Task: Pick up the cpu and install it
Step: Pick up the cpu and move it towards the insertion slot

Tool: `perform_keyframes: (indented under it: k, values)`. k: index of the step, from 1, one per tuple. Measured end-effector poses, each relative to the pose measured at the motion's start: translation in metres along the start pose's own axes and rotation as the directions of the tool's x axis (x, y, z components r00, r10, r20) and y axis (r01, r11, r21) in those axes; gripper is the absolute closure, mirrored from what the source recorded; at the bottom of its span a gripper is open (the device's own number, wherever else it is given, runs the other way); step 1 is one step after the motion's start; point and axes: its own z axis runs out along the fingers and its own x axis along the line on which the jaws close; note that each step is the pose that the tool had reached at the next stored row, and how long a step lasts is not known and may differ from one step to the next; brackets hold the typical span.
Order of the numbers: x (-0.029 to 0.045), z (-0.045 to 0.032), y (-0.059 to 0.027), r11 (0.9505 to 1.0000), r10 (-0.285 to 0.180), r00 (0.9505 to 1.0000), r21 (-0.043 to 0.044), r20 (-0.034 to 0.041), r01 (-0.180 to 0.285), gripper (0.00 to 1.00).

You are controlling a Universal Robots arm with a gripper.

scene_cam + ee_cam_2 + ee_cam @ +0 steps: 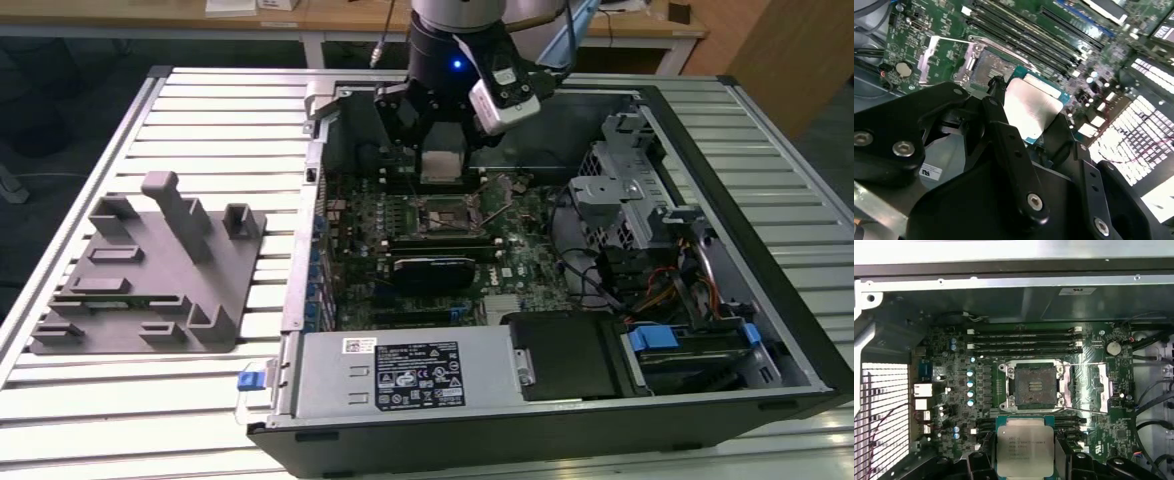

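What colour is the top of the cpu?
The cpu top is silvery grey, best seen in the first wrist view.

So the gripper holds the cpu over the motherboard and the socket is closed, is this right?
Not quite: the socket is open and empty, as the first wrist view shows. The gripper does hold the cpu over the motherboard.

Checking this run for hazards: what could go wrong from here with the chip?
1. The cpu looks not yet aligned over the open socket; lowered off-centre, it could damage that socket.
2. The fingers grip only its edges, so it might tilt or slip.
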Motion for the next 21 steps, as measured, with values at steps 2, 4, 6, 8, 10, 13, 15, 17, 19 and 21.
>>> perform_keyframes:
  k: [2,4,6,8,10,13,15,17,19,21]
  values:
    - [-0.0039,0.0029,0.0014,1.0,0.0,1.0,-0.0002,0.0001,0.0,0.45]
    - [-0.0073,0.0059,0.0027,1.0,0.0,1.0,-0.0001,0.0,0.0,0.45]
    - [-0.0104,0.0091,0.0038,1.0,0.0,1.0,-0.0002,0.0001,0.0,0.45]
    - [-0.0129,0.0122,0.0049,1.0,0.0,1.0,-0.0002,0.0001,0.0,0.45]
    - [-0.0152,0.0153,0.006,1.0,0.0,1.0,-0.0002,0.0001,0.0,0.45]
    - [-0.0184,0.02,0.0077,1.0,0.0,1.0,0.0001,0.0,0.0,0.45]
    - [-0.0193,0.0234,0.0089,1.0,0.0,1.0,0.0,0.0,0.0,0.45]
    - [-0.0199,0.0269,0.0104,1.0,0.0,1.0,-0.0001,0.0001,0.0,0.45]
    - [-0.0202,0.0304,0.0119,1.0,0.0,1.0,-0.0002,0.0001,0.0,0.45]
    - [-0.0204,0.0338,0.0138,1.0,0.0,1.0,-0.0003,0.0001,0.0,0.45]
